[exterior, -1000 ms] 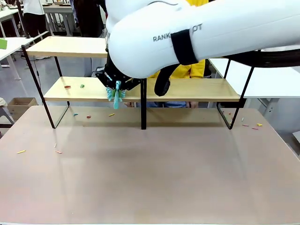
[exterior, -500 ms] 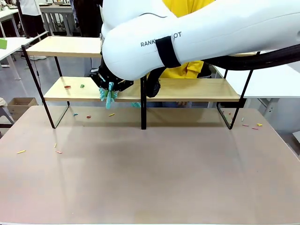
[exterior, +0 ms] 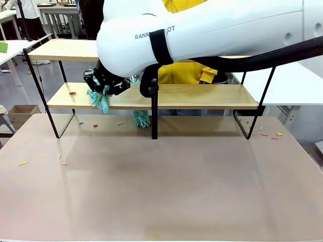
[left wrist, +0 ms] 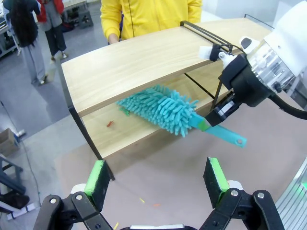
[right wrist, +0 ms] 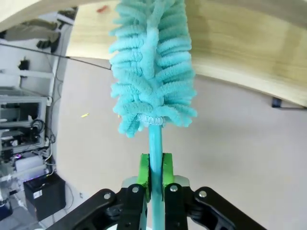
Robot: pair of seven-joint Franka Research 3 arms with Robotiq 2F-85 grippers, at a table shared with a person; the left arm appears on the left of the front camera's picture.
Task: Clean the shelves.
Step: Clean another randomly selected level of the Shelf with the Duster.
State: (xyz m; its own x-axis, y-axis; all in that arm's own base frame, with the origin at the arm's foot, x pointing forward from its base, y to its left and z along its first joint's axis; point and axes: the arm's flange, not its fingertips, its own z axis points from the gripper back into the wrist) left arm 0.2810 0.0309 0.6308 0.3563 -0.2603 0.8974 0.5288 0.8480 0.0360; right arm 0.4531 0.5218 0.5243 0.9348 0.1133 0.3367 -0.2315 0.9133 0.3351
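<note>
Teal duster (left wrist: pixel 160 108), clamped by the right gripper (right wrist: pixel 154 175), should stay flat on the shelves (exterior: pixel 202 96), sweeping toward the red scrap (left wrist: pixel 110 124).

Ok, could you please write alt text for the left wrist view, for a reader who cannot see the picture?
The right gripper holds a teal duster by its handle, the fluffy head lying on the lower board of the shelves, near a small red scrap. The left gripper is open in the foreground, and a person in yellow stands behind the shelves.
</note>
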